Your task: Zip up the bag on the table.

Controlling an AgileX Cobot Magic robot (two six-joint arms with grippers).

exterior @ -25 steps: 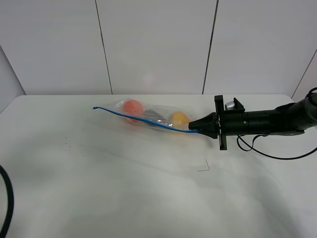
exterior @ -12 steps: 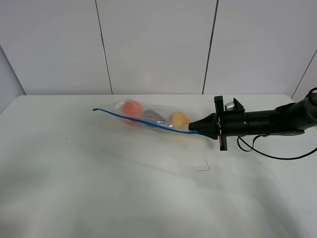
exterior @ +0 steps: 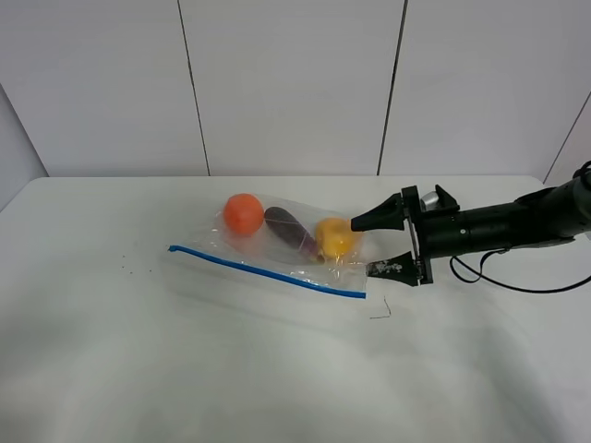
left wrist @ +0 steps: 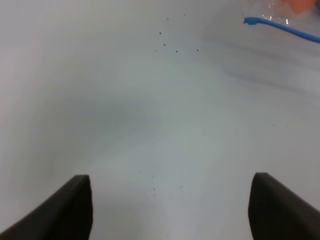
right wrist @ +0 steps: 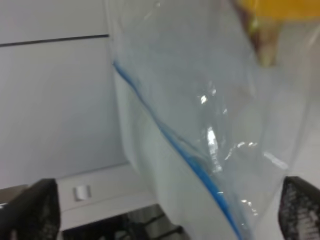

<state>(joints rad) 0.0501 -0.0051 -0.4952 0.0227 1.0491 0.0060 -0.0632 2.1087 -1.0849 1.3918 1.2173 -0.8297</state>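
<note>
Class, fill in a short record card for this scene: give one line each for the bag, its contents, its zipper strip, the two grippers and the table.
bag: clear plastic bag lying flat on the table
contents: orange, purple eggplant, yellow fruit
zipper strip: blue zipper strip along the bag's near edge
right gripper: right gripper open, at the bag's right end, holding nothing
left gripper: left gripper open over bare table, away from the bag
table: white table with a few dark specks

Open jaws over the table (left wrist: 150,115), bag (left wrist: 282,20) corner beyond
</note>
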